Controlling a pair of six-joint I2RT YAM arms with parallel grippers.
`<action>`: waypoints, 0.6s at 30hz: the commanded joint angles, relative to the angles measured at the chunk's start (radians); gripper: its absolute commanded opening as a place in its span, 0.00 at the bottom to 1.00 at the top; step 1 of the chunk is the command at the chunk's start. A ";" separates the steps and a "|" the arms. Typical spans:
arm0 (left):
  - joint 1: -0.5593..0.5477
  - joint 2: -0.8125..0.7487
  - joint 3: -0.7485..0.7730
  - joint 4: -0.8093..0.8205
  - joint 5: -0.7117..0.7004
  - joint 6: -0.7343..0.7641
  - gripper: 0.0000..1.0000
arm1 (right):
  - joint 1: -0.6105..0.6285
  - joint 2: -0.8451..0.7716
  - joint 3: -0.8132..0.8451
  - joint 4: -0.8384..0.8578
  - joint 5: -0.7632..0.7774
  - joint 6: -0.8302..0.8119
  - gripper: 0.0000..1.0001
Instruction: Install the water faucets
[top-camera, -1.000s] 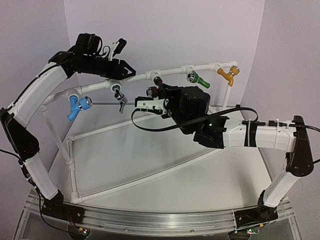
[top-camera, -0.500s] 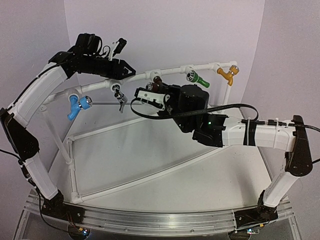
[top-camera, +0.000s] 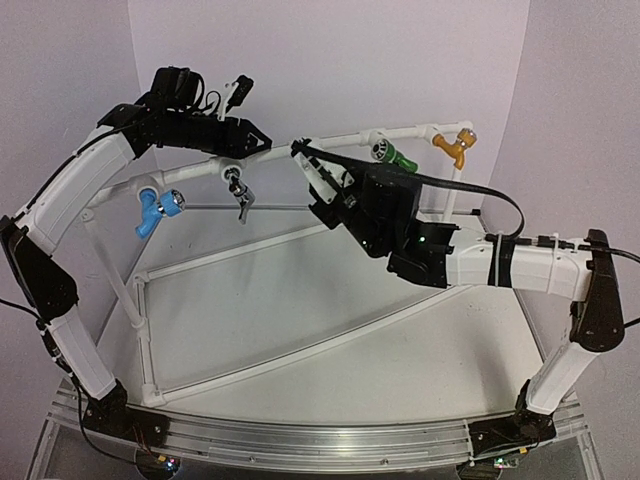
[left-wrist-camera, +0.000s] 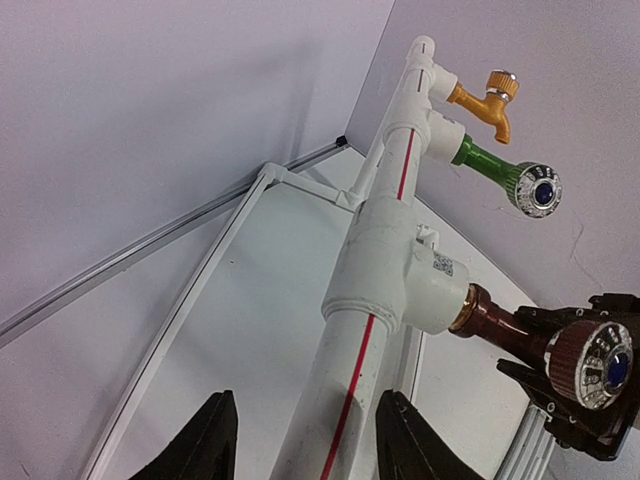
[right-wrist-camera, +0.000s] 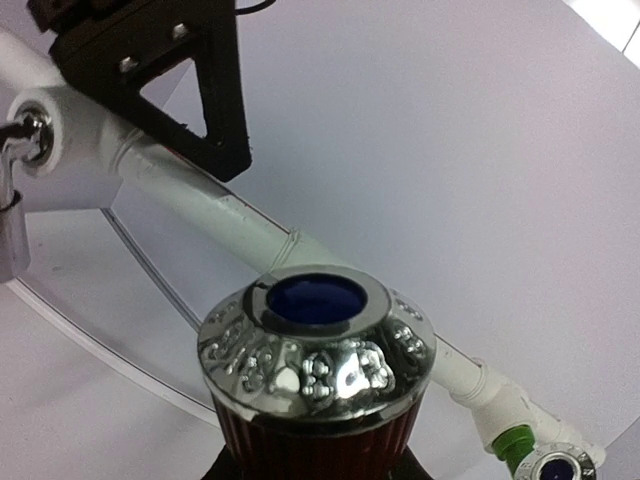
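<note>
White plastic pipe frame (top-camera: 300, 346) stands on the pale table (top-camera: 400, 400), its top rail across the back. White-and-black left arm (top-camera: 85, 185) arches up to that rail, and the right arm (top-camera: 530, 272) reaches in from the side.

Left gripper (left-wrist-camera: 305, 400) straddles the rail. There is a gap on one side and the other finger sits very close, so it looks released rather than clamped, though the view cuts off low.

Right gripper (top-camera: 318, 178) is clenched on the knob of the dark brown faucet with a silvery studded cap (left-wrist-camera: 515, 333). The faucet's brass thread sits in the white tee fitting (left-wrist-camera: 420, 290) at mid-rail.

Other taps on the rail, left to right:
- blue faucet (top-camera: 155, 208)
- chrome faucet (top-camera: 240, 192)
- green faucet (top-camera: 397, 156)
- orange faucet (top-camera: 452, 147), at the far corner
</note>
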 joint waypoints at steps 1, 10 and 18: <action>-0.017 0.016 -0.065 -0.202 0.054 -0.015 0.49 | -0.073 -0.001 0.057 0.064 0.026 0.284 0.00; -0.018 0.008 -0.085 -0.198 0.069 -0.020 0.48 | -0.115 0.016 0.025 0.078 0.013 0.627 0.00; -0.019 0.001 -0.094 -0.192 0.070 -0.024 0.48 | -0.134 0.032 0.017 0.076 0.046 1.028 0.00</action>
